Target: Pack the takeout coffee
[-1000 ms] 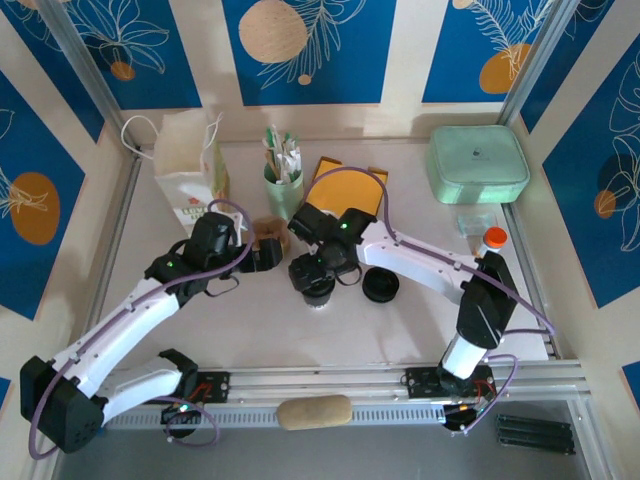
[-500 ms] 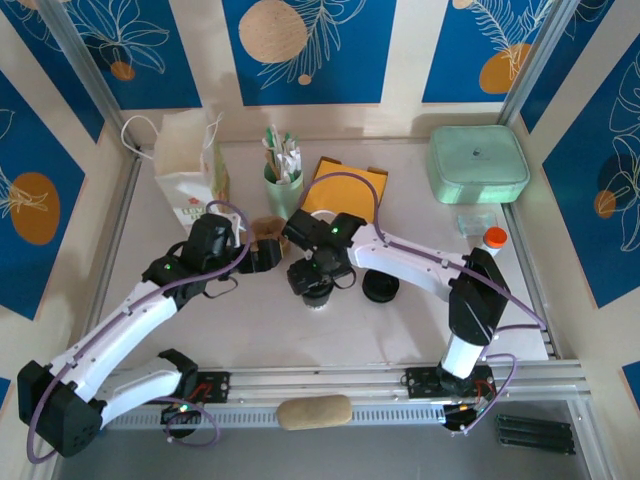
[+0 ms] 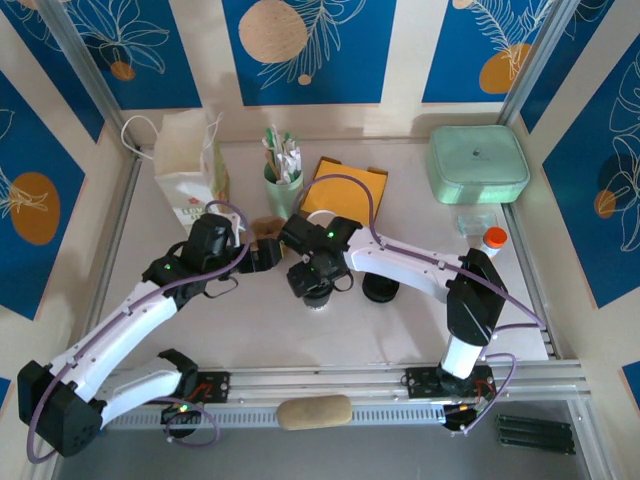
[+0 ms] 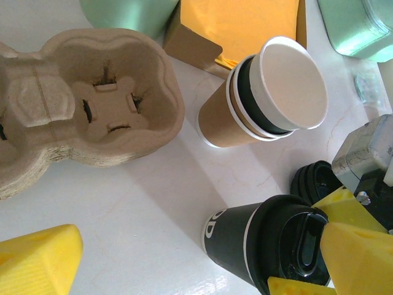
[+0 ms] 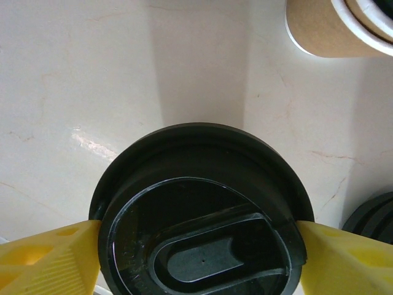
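paper bag [image 3: 186,172]: upright, back left
utensil cup [image 3: 283,192]: mint green, right of bag
cup carrier [image 4: 92,104]: brown pulp
box [image 3: 478,165]: mint green, back right

paper cup [image 4: 224,120] — kraft-brown, white and dark bands | lidded cup [image 4: 245,239] — black | carrier [image 4: 67,92] brown

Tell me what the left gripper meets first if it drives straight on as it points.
Probably bare table between the pulp carrier and the kraft cup; depth is unclear, and the black lidded cup sits close alongside.
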Robot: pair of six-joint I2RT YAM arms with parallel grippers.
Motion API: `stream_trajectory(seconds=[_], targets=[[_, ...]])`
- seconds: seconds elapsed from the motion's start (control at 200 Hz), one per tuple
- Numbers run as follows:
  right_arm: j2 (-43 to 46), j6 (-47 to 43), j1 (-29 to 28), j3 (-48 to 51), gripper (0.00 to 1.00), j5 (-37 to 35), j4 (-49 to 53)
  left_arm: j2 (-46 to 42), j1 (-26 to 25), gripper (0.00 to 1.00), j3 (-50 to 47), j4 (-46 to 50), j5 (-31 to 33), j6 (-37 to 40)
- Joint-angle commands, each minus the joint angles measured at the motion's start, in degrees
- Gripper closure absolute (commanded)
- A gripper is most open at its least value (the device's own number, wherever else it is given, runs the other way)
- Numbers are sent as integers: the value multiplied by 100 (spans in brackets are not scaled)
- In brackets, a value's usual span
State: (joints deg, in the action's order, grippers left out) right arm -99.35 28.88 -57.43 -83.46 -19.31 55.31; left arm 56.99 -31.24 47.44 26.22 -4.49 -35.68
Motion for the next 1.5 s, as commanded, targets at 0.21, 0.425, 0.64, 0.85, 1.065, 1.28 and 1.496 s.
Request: stream_trajectory(seconds=[0.21,0.425,0.64,0.85,1.065,1.28,1.496], targets=[[127,33,-72,56,28,117,78,-69,49,1,6,-32,-90,-33],[566,61,-15,-63,28,51,165,-51,54,0,66,-28,-159,-27],[1306,85,340,-78,29,233,213,44,40,1,327,-13,-430,-44],[2111,-19,1172,-2,29,453,286,182,-69,1,756,-32,-658,-75],[2637,-350,2613,195,29,650,319,583,-497,0,1275,-66,-582,-6],[2441,-699,3947,349,29,574,255,1231,-1011,1,1755,-84,-299,129],[1774,-805,4601,329,29,277,93,1774,-1291,1,2102,-202,-263,180]])
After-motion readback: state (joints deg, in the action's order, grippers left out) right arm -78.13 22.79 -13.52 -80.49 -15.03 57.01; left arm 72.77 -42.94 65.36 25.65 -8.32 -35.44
